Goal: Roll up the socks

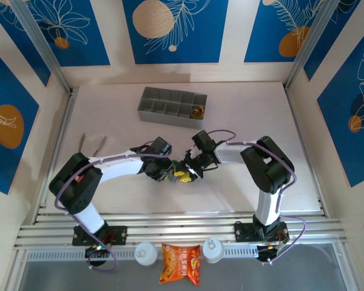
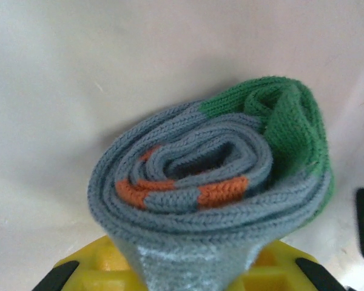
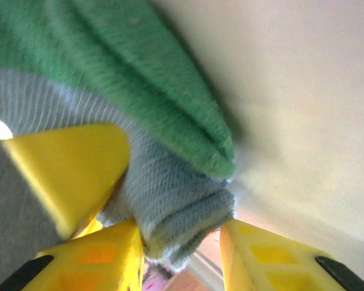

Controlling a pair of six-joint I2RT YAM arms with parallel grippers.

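A grey-blue sock with a green toe and orange bands (image 2: 206, 182) is wound into a tight roll. My left gripper (image 2: 194, 267) is shut on its lower part, with yellow fingers (image 2: 94, 267) on either side. From above, the roll (image 1: 176, 169) sits mid-table between the left gripper (image 1: 171, 174) and the right gripper (image 1: 192, 166). In the right wrist view the sock (image 3: 170, 194) rests against one yellow finger (image 3: 91, 254). A gap separates it from the other, so the right gripper (image 3: 182, 242) is open around it.
A grey divided bin (image 1: 170, 103) stands at the back; a brownish rolled thing (image 1: 198, 111) lies in its right-end compartment. Metal tongs (image 1: 91, 144) lie at the left. An orange snack packet (image 1: 181, 264) and two white caps (image 1: 146, 253) sit on the front rail.
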